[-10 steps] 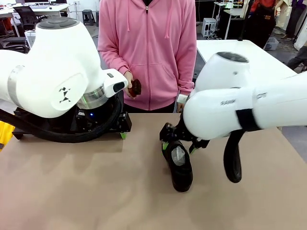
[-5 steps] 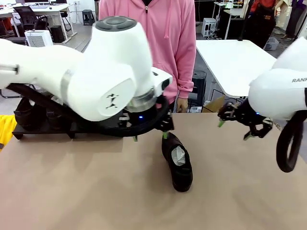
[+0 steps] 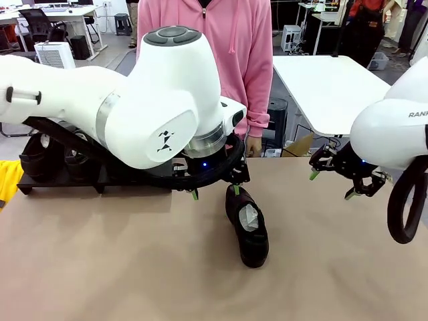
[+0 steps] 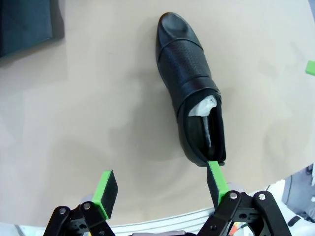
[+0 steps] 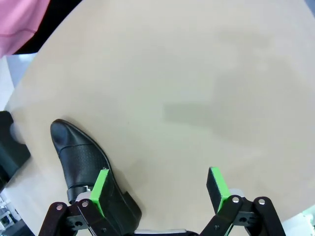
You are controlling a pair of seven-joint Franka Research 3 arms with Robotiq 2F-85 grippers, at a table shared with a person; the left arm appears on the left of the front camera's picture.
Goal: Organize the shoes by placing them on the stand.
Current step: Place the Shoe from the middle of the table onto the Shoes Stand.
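Observation:
One glossy black shoe (image 3: pixel 247 225) lies on the tan table, toe away from me, white paper in its opening. My left gripper (image 3: pixel 215 192) hovers open at the shoe's heel end. In the left wrist view the shoe (image 4: pixel 192 98) lies ahead with its heel touching or just short of the right-hand pad, and the left gripper (image 4: pixel 161 186) holds nothing. My right gripper (image 3: pixel 332 183) hangs open and empty to the shoe's right; its own view shows the gripper (image 5: pixel 158 189) and the shoe (image 5: pixel 83 157). The black stand (image 3: pixel 100 177) at far left carries two more shoes (image 3: pixel 35 156), partly hidden by my left arm.
A person in a pink hoodie stands at the far edge, one hand (image 3: pixel 253 144) hanging near the table. The stand's corner (image 4: pixel 24 22) shows in the left wrist view. A white table (image 3: pixel 328 80) stands behind on the right. Bare tabletop lies in front of the shoe.
My left arm has swung from the left across to the shoe's heel. My right gripper has left the shoe and pulled away to the right. The shoe has stayed put.

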